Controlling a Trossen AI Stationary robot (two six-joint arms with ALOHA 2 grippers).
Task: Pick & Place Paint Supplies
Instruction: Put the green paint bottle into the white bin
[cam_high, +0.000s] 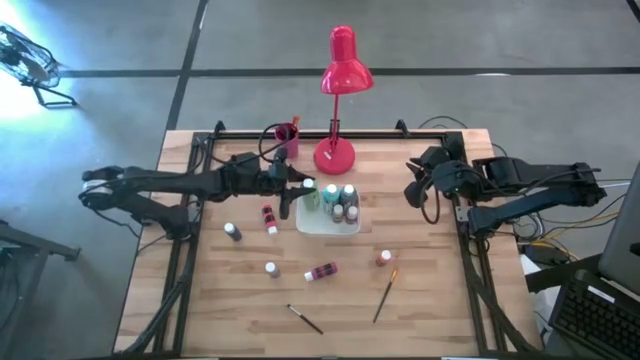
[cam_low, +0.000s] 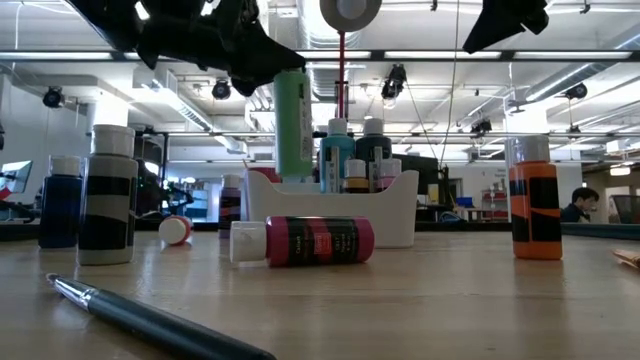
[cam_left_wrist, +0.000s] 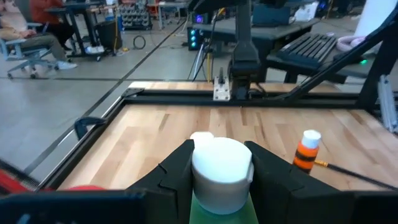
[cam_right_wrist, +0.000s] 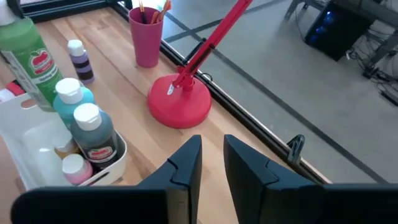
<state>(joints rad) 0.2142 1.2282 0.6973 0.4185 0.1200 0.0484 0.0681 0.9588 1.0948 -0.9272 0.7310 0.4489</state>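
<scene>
- A tall green paint bottle with a white cap is pinched between the two dark fingers of the left gripper, raised over the left end of the white rectangular tray at the centre of the high view.
- Inside that tray stand several bottles, among them a teal bottle with a pale cap and a dark green bottle with a white cap.
- On the pale wooden table, below and left of the tray, lie a red bottle on its side, a magenta bottle on its side and a small dark upright bottle.
- An orange bottle stands lower right of the tray, with a thin wooden-handled brush just below it; a dark-handled brush lies near the bottom centre.
- The right gripper hangs at centre right, clear of the tray, jaws slightly parted and holding nothing.
- A red desk lamp and a pink cup stand at the top centre.
</scene>
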